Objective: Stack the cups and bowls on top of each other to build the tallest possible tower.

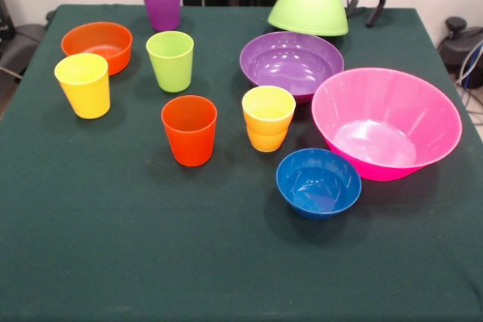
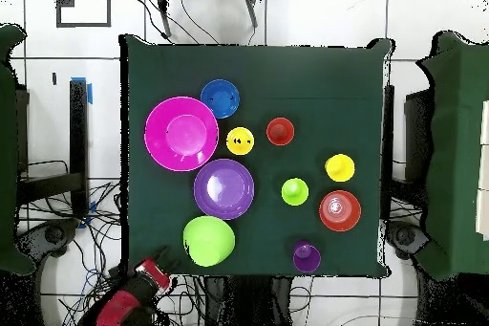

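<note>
We note the surface (image 1: 113, 262), draped in dark green cloth, with its widest open stretch along the near edge in the front view, bare from one corner to the other below the blue bowl (image 1: 318, 182). In the overhead view the things crowd the middle and the 6 o'clock half, leaving a free band along the 12 o'clock edge and a narrower strip at 3 o'clock. The lime green bowl (image 1: 309, 10) lies upside down right at the surface's edge, at about 7 o'clock in the overhead view; the purple cup (image 1: 161, 3) also stands close to that same edge. The pink bowl (image 1: 386, 123) sits near the 9 o'clock edge overhead, just beside the purple bowl (image 1: 291, 62) and the blue bowl. The yellow-orange cup (image 1: 268, 118) stands between the pink bowl and the orange-red cup (image 1: 189, 130). The lime green cup (image 1: 170, 60), the yellow cup (image 1: 84, 84) and the orange bowl (image 1: 97, 45) group toward the 3 o'clock side overhead. The hand (image 1: 369, 7) hangs low over the surface, just inside its corner, at roughly 7 o'clock overhead; its two dark fingers are spread apart and hold nothing. The nearest thing to it is the upturned lime green bowl, at about 2 o'clock from it overhead, apart from it.
</note>
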Robot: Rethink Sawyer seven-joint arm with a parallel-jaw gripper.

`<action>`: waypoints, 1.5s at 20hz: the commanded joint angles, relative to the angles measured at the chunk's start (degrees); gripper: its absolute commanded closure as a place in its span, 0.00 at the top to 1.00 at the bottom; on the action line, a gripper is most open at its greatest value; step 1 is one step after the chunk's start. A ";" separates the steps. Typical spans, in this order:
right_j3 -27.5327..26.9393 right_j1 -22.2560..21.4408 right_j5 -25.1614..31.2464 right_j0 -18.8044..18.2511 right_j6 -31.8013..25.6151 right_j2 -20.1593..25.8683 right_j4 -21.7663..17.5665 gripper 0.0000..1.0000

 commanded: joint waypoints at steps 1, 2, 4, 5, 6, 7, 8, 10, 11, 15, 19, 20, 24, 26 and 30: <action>-4.65 4.50 -2.05 -2.88 4.57 9.51 -0.58 1.00; -4.65 4.67 -2.00 -3.02 4.47 9.60 -0.60 1.00; -4.79 5.38 -2.39 -3.40 4.33 9.76 -0.78 1.00; -4.74 5.55 -2.43 -3.76 4.17 9.98 -1.09 1.00; -4.63 5.58 -2.77 -4.15 4.21 10.27 -1.43 1.00; -4.41 5.51 -3.03 -4.83 4.03 10.68 -2.17 1.00; -4.27 5.49 -3.30 -5.15 4.03 10.88 -2.56 1.00; -3.61 4.90 -4.49 -7.21 4.10 12.24 -4.81 1.00; -3.25 4.52 -5.06 -8.20 4.20 12.88 -5.97 1.00; -2.30 3.45 -7.26 -12.31 4.80 15.56 -10.62 1.00; -1.83 3.14 -7.51 -14.47 4.83 16.79 -13.28 1.00; -1.69 2.96 -7.47 -14.74 5.03 17.03 -13.73 1.00; -0.11 0.69 -5.79 -15.02 5.05 17.33 -15.04 1.00; 0.91 -0.69 -5.23 -15.38 4.98 17.69 -15.92 1.00; 2.48 -2.75 -4.13 -15.82 4.90 18.35 -16.80 1.00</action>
